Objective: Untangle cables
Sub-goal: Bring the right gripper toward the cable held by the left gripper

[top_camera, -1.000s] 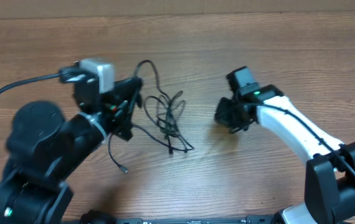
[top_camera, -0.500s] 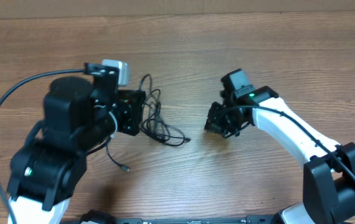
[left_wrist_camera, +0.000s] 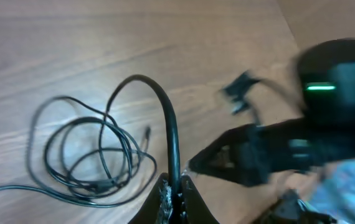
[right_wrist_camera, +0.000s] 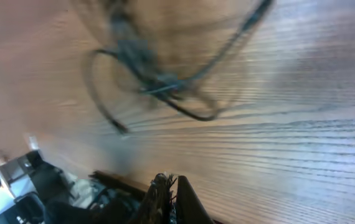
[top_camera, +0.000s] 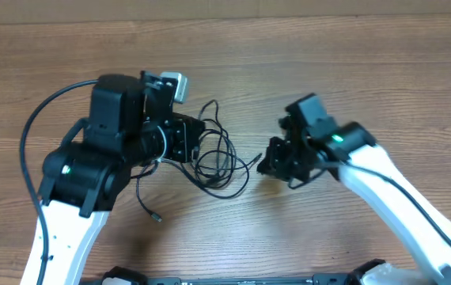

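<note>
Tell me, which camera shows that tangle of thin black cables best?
The overhead view: nearly the whole tangle of cables shows there, sharp. The left wrist view shows the loops closer but slightly soft, with one cord running up from the left hand. The right wrist view shows only a blurred smear of them.

Left arm, right arm: jaws closed.

Looks like a robotics lab or test bench. Bare wood-grain surface under a fixed overhead view, with two jointed machine arms reaching in from its near edge: left arm in black and white housings, right arm mostly white. Green status light glowing on the right arm, thick black supply cable looping to the left arm, small camera box mounted at its wrist.
</note>
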Controlling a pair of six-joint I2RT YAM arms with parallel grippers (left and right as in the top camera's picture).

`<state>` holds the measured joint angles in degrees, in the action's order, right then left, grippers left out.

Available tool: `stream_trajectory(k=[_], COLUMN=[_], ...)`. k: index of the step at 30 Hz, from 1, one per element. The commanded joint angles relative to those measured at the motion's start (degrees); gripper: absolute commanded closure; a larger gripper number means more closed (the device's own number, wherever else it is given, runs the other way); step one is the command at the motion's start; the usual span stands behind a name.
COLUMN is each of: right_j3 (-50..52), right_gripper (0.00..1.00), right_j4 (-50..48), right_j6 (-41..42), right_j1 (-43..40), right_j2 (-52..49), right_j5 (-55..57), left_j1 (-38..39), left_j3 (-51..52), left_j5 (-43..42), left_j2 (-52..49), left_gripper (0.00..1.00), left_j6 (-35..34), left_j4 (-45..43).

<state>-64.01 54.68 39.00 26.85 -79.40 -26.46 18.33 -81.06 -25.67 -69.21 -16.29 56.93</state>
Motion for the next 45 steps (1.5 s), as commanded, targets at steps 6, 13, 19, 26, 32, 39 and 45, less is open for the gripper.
stream_trajectory(k=[6,13,19,26,32,39,45], right_j3=[0.3,0.8,4.2,9.8,12.9,12.9,12.9], right_gripper=[0.93,0.87,0.69,0.5,0.55,0.63,0.64], right_j4=[1.7,5.2,0.8,-10.2,-20.9,-27.0,-28.8], right_j6=[0.0,0.2,-0.8,-3.5,-3.2,6.2,7.7], right_j1=[0.5,3.1,7.0,9.9,14.3,18.1,18.1], right_j2=[17.1,19.1,19.1,17.9,12.0,2.8,-1.3], right_j5=[8.0,9.8,12.2,12.3,9.6,10.1,11.2], left_j1=[-0.3,-0.3,-0.3,-0.3,-0.3,-0.3,-0.3], left_j3=[-0.8,-0.9,-1.2,-1.2,-1.2,-1.2,-1.1], left_j5=[-14.8,-15.3,-14.2,-13.3,-6.1,2.9,7.0], left_j2=[-3.4,-3.9,-0.9,1.4,1.4,1.0,-2.1], left_gripper=[0.96,0.96,0.96,0.96,0.96,0.96,0.96], left_j6=[0.9,2.4,2.6,4.7,4.7,4.5,4.5], left_j4=[-0.3,-2.3,-6.0,-7.6,-5.9,-1.0,3.3])
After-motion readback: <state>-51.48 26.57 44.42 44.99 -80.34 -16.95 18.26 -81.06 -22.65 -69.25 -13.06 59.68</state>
